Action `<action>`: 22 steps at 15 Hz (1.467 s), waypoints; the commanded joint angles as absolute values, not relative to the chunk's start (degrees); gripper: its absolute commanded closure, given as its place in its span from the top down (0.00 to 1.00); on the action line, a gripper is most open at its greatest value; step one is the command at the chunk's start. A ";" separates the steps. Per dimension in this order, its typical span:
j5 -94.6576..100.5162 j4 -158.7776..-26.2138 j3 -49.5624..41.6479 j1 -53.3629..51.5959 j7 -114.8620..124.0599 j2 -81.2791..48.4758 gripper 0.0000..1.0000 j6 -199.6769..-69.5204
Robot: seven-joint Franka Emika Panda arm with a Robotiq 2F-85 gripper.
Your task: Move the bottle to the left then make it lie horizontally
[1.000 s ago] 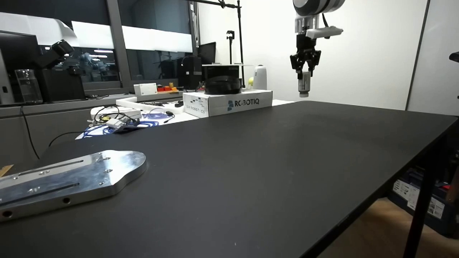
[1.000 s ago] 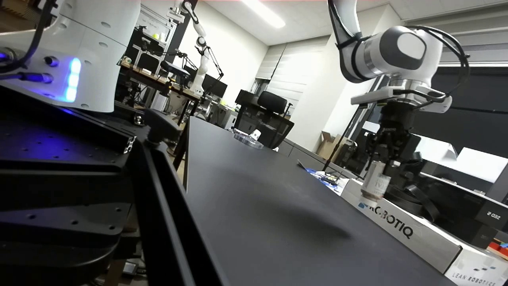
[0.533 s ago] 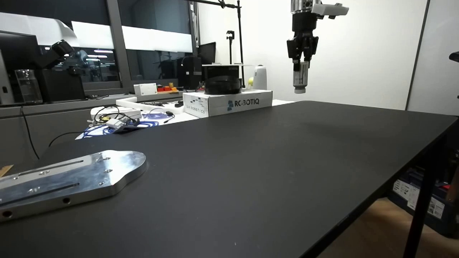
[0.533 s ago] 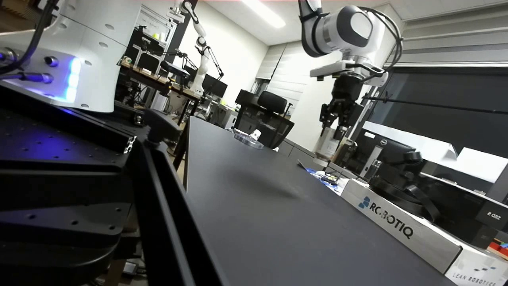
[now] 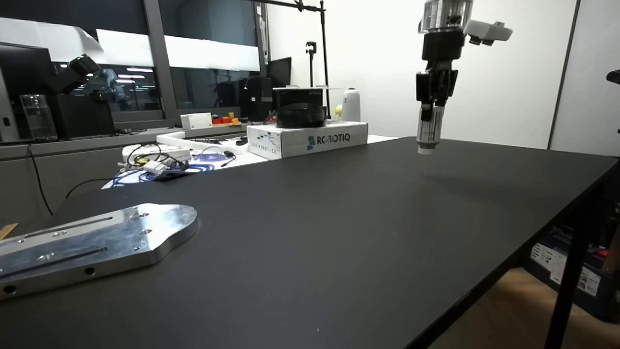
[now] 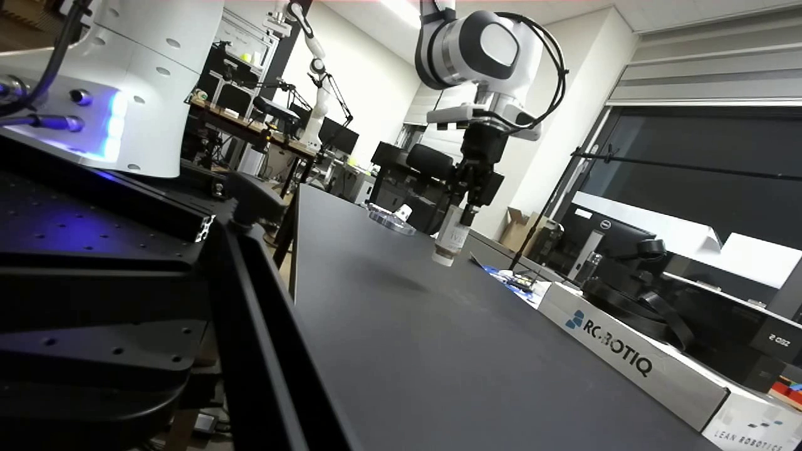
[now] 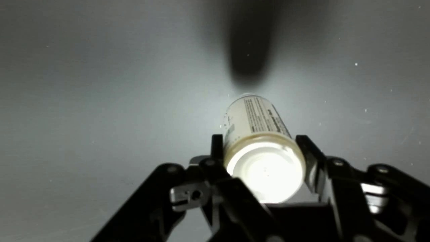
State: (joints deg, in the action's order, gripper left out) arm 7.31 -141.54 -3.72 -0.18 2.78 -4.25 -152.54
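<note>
The bottle is a small whitish cylinder with printed label and a pale cap end pointing down. It shows in both exterior views (image 5: pixel 429 128) (image 6: pixel 452 237) and in the wrist view (image 7: pixel 255 114). My gripper (image 5: pixel 432 110) is shut on its upper part, one finger on each side, and it also shows in an exterior view (image 6: pixel 462 212) and in the wrist view (image 7: pixel 259 140). The bottle hangs nearly upright, slightly tilted, in the air above the black table (image 5: pixel 300 228). In the wrist view its bright round base faces the camera and the cap end is mostly hidden.
A metal plate (image 5: pixel 140 232) lies on the table at the near left in an exterior view. A white Robotiq box (image 5: pixel 324 139) with a black object on it stands beyond the table's edge. Cables (image 5: pixel 160 165) lie near that edge. The robot base (image 6: pixel 125 88) stands beside the table.
The gripper has carried the bottle along the table, leftward and away from the white box in an exterior view. Since half a second ago it also sits lower. The grip is unchanged.
</note>
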 commanded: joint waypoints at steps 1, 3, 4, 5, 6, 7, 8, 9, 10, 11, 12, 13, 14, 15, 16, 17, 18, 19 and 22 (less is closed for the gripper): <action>4.34 -145.94 -3.25 1.22 -0.29 -3.39 0.30 -155.03; 3.99 -147.03 -3.40 1.51 -0.91 -3.87 0.30 -156.21; 3.52 -147.46 -3.36 1.66 -1.43 -3.98 0.30 -156.59; 3.10 -147.84 -3.36 1.79 -1.67 -4.07 0.30 -157.29; 3.10 -148.19 -3.38 1.87 -1.84 -4.20 0.30 -158.07; 3.30 -148.36 -3.46 1.91 -1.81 -4.46 0.30 -158.74; 3.33 -148.35 -3.48 1.93 -1.77 -4.85 0.30 -159.10; 3.29 -148.34 -3.48 1.94 -1.72 -5.20 0.30 -159.45; 3.48 -148.26 -3.53 1.91 -1.49 -5.69 0.30 -159.71; 3.16 -148.04 -3.45 1.94 -1.66 -6.23 0.30 -159.63; 3.04 -147.81 -3.44 1.95 -1.67 -6.82 0.30 -159.61; 3.09 -147.64 -3.48 1.94 -1.55 -7.37 0.30 -159.62; 3.12 -147.54 -3.48 1.92 -1.50 -7.78 0.30 -159.62; 3.11 -147.48 -3.48 1.91 -1.51 -8.11 0.30 -159.57; 2.81 -147.42 -3.42 1.92 -1.39 -8.03 0.47 -158.79; 2.63 -147.46 -3.34 2.01 -1.92 -7.60 0.80 -158.60; 2.83 -147.77 -3.50 1.91 -1.25 -6.47 0.81 -158.24; 2.93 -147.96 -3.58 1.90 -1.10 -5.65 0.88 -157.85; 1.96 -148.33 -3.41 2.13 -1.74 -1.93 1.00 -154.52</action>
State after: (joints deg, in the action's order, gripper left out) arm 3.01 -147.69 -3.72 1.40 -1.45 -6.54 -158.17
